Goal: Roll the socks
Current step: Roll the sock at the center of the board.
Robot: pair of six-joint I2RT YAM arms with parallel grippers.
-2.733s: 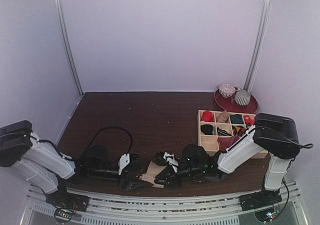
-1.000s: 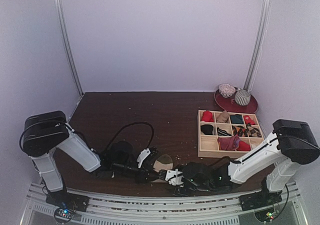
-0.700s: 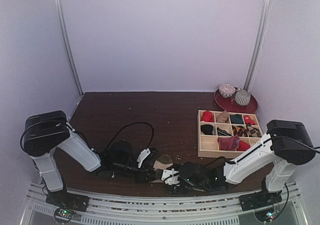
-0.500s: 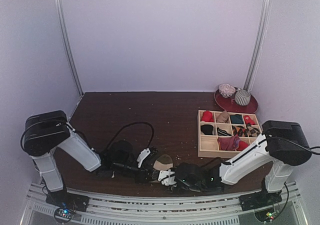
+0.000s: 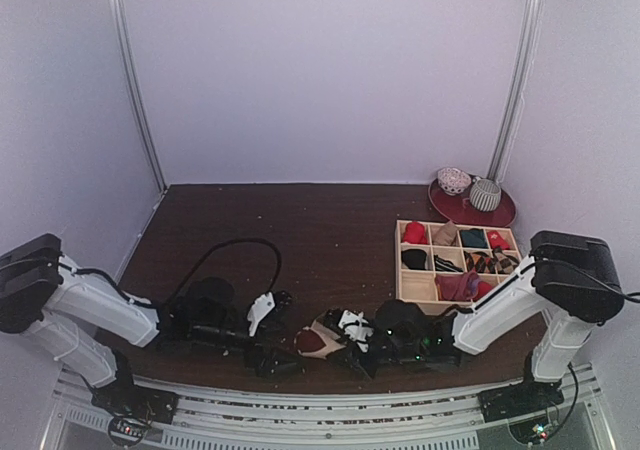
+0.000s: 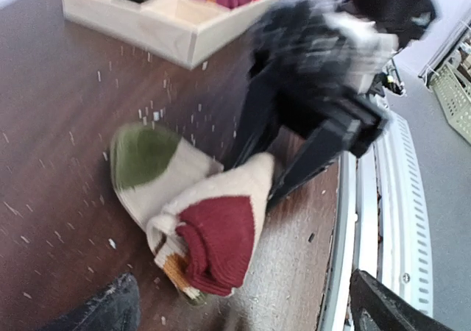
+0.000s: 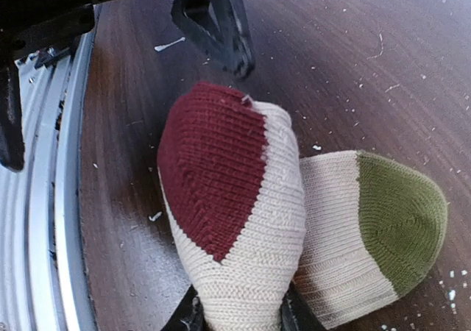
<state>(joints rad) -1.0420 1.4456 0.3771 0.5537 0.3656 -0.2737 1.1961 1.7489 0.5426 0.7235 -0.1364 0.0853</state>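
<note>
Cream rib-knit socks point(image 7: 243, 221), folded; maroon + green toes.

Dark table point(image 5: 300, 230) bears the socks point(image 5: 318, 338), a wooden tray point(image 5: 399, 265), a red plate point(image 5: 497, 216).

Right claw point(image 7: 239, 312) seemingly folded the sock point(image 7: 235, 198) over.

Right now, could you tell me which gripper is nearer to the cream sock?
Right. The right gripper is clamped on the cream sock; the left gripper is open just short of it, on its other side.
</note>
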